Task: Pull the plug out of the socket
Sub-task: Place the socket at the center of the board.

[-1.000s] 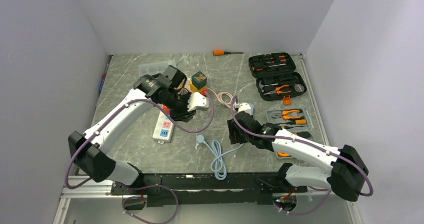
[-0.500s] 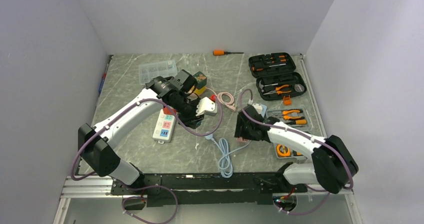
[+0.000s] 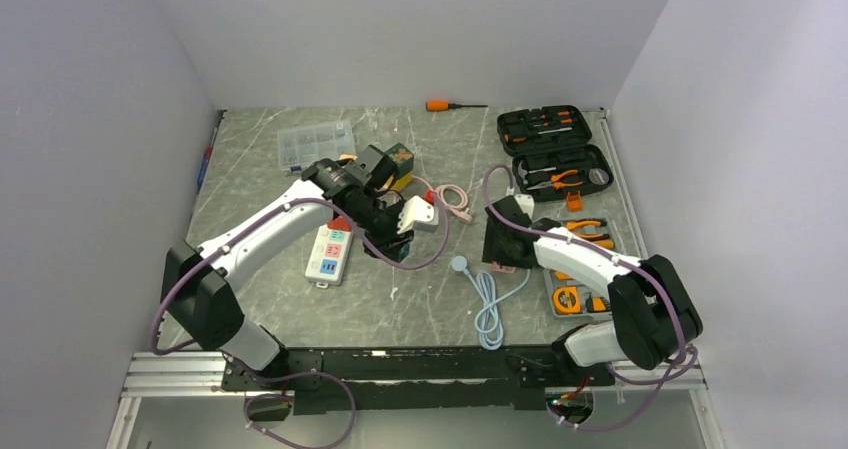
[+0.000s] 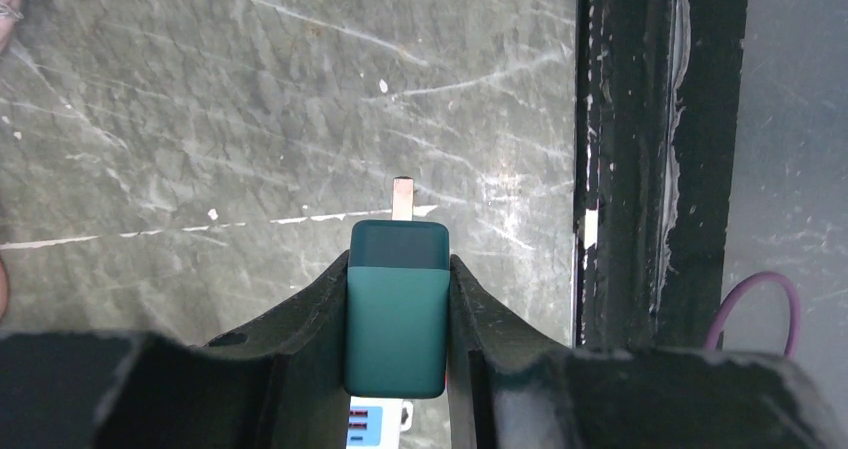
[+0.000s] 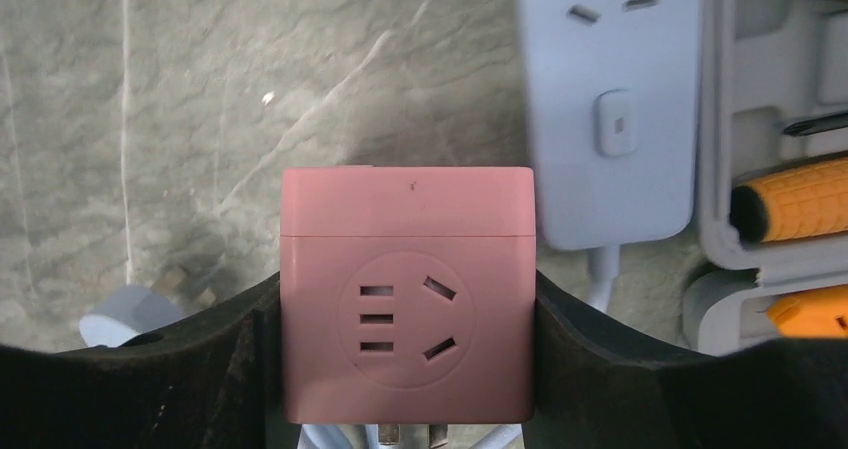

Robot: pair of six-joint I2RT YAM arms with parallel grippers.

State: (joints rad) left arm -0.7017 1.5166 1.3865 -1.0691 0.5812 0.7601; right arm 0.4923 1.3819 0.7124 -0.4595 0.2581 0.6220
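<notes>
My left gripper [image 4: 398, 269] is shut on a teal plug [image 4: 396, 319]. One metal prong [image 4: 403, 199] sticks out free over the marble table. In the top view the left gripper [image 3: 393, 244] is just right of the white strip. My right gripper [image 5: 405, 289] is shut on a pink cube socket [image 5: 405, 314], whose holes face the camera and are empty. In the top view the right gripper [image 3: 500, 252] is right of centre, well apart from the left gripper. The plug and the socket are separate.
A white power strip [image 3: 330, 252] lies left of centre. A light blue power strip [image 5: 608, 99] lies beside the socket, its cord [image 3: 490, 304] trailing toward the near edge. Tool trays [image 3: 582, 234], an open tool case [image 3: 555, 149], a pink cable [image 3: 452, 199] and a clear box [image 3: 315, 144] are around.
My right gripper has carried the pink socket right and back toward the tool trays, dragging the blue cord along. My left gripper has moved right and nearer with the plug.
</notes>
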